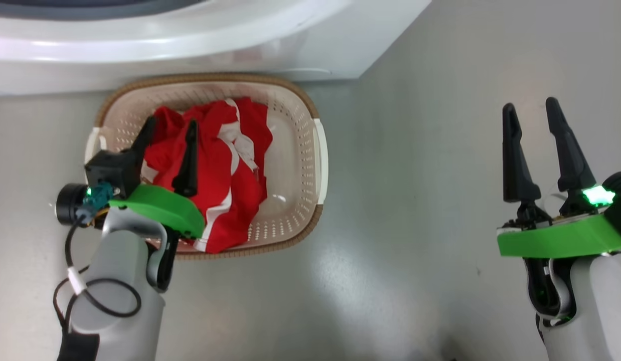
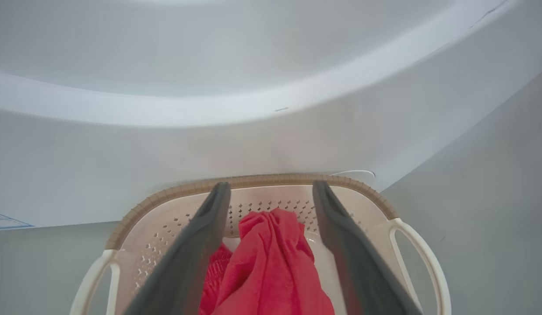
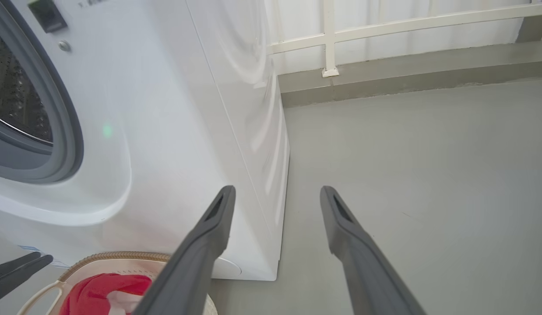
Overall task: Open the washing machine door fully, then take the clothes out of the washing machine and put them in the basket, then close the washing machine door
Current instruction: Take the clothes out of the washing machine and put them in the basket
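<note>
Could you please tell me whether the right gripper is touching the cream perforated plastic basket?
Apart. In the head view the right gripper hangs over the grey floor, well to the side of the cream perforated plastic basket.

1 washing machine [image 1: 190, 45], top of frame. 1 basket [image 1: 300, 130] w/ 2 white handles [image 1: 321, 160]. Red clothes [image 1: 225, 170]: 1 heap, garment count unclear. 2 grippers: left gripper [image 1: 171, 122], right gripper [image 1: 530, 104], 2 fingers [image 1: 516, 160] ea.
</note>
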You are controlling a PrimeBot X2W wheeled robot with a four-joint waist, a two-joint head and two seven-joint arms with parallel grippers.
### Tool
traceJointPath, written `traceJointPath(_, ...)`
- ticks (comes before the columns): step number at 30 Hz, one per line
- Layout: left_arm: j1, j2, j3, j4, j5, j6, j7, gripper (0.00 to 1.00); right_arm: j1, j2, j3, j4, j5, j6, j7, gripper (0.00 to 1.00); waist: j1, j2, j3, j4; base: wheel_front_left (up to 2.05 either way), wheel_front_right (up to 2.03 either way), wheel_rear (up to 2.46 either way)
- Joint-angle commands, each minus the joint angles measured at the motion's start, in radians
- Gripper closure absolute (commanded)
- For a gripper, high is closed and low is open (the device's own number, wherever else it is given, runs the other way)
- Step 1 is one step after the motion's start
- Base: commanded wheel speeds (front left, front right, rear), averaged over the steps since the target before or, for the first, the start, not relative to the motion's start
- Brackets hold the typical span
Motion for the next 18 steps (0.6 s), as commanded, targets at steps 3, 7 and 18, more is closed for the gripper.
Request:
traceJointPath(3, 0.064, 0.026, 0.028, -0.059, -0.008, -0.004, -0.005, 0.0, 0.051, 0.001, 0.02, -0.013, -0.015, 0.006, -0.006, 0.0, 0.0, 0.0, -0.07, 0.018, 0.0, 0.0, 0.0)
traceJointPath(7, 0.105, 0.026, 0.035, -0.11, -0.014, -0.004, -0.005, 0.0, 0.07, 0.001, 0.025, -0.005, -0.022, 0.006, -0.006, 0.0, 0.0, 0.0, -0.118, 0.028, 0.0, 0.0, 0.0)
traceJointPath(18, 0.232, 0.026, 0.06, -0.24, 0.02, 0.003, -0.005, 0.0, 0.12, 0.001, 0.031, 0.019, -0.022, 0.006, -0.006, 0.0, 0.0, 0.0, -0.251, 0.033, 0.0, 0.0, 0.0)
